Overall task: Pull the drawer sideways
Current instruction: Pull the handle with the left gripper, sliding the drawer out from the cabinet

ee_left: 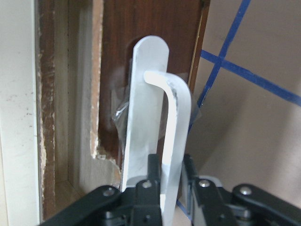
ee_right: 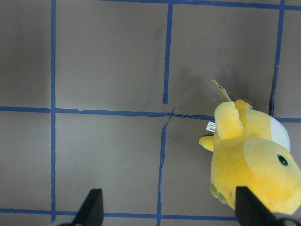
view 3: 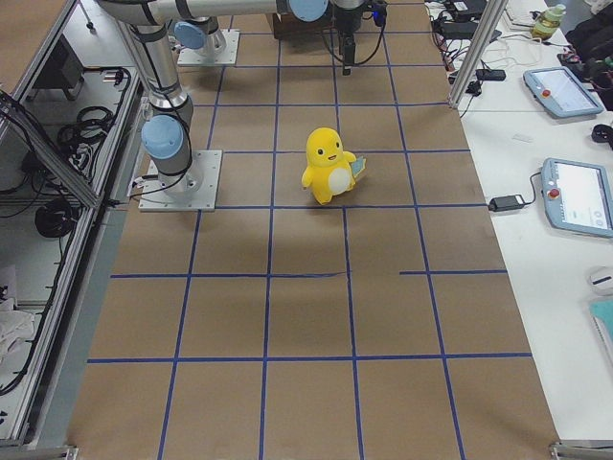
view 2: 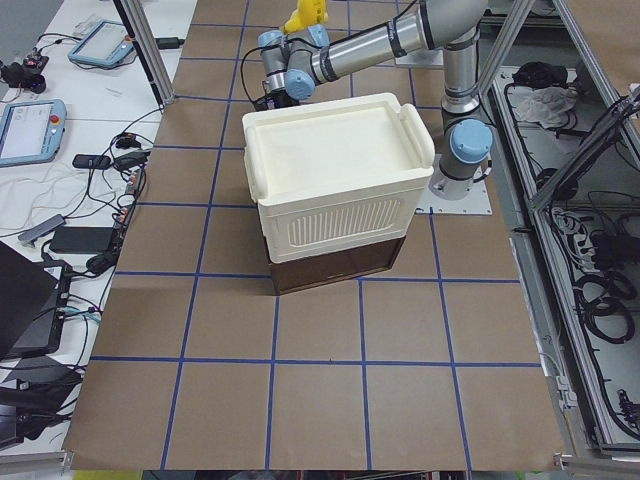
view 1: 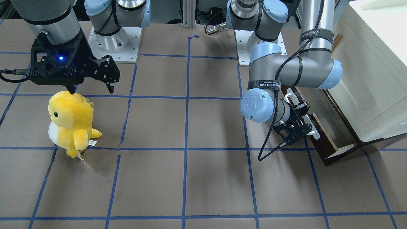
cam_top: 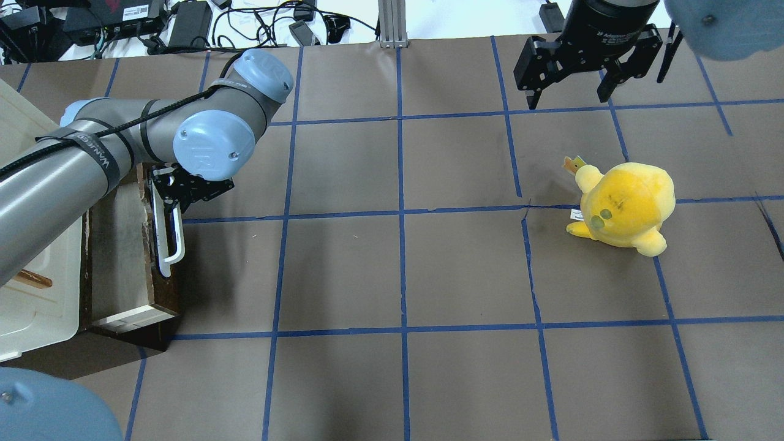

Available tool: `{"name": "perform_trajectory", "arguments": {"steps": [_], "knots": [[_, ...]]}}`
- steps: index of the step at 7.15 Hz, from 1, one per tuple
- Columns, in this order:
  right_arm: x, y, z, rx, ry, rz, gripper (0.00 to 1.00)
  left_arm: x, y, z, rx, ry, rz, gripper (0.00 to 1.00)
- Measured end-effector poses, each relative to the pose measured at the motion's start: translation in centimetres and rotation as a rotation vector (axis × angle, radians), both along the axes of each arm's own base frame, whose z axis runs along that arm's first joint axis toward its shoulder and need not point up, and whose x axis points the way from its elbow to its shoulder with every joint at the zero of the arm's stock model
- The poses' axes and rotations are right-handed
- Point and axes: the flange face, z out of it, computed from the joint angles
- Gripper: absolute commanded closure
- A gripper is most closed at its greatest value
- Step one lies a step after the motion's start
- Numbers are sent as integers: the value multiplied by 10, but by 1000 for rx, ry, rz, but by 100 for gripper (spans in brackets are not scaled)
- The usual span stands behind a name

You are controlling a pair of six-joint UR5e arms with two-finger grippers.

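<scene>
Brown paper covers the table (cam_top: 465, 269), ruled into large squares by blue tape lines. Beyond its far edge, a white bench carries black cables and power bricks (cam_top: 190, 21), and an aluminium post (cam_top: 392, 21) stands at mid-edge. The side benches hold touch-screen pendants (view 3: 577, 196). Writing: a black strap (cam_top: 101, 156) on the left arm reads "VANJEED", and a blue joint cap (view 1: 252, 105) bears the "UR" mark. Lettering on the right wrist ring and on the plush's white tag is too small to read. Drawer (cam_top: 119, 251): at the table's end on the robot's left, beneath a cream cabinet (view 2: 335, 170). It stands partly out toward the table's middle, with the pale tray interior exposed and the dark brown front panel facing the open table. White bar handle (ee_left: 176, 117): fixed lengthwise on the front panel. Left gripper (ee_left: 170, 165): at the drawer front, one black finger on each side of the bar and both touching it, clamped on the handle short of one bent end. Right gripper (cam_top: 568, 98): well apart from the drawer, raised over the opposite half of the table, fingers spread wide, holding nothing. Yellow plush toy (cam_top: 625, 205): upright on the paper, near the right gripper and lower than it.
</scene>
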Motion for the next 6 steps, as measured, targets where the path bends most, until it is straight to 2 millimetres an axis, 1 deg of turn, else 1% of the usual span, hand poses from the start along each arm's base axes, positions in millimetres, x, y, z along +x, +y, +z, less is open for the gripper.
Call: {"name": "perform_trajectory", "arguments": {"steps": [5, 6], "knots": [[0, 0, 0, 0, 0, 0, 0, -18, 2, -1, -17, 6, -8, 99], [0, 0, 0, 0, 0, 0, 0, -24, 3, -2, -23, 5, -12, 99]]}}
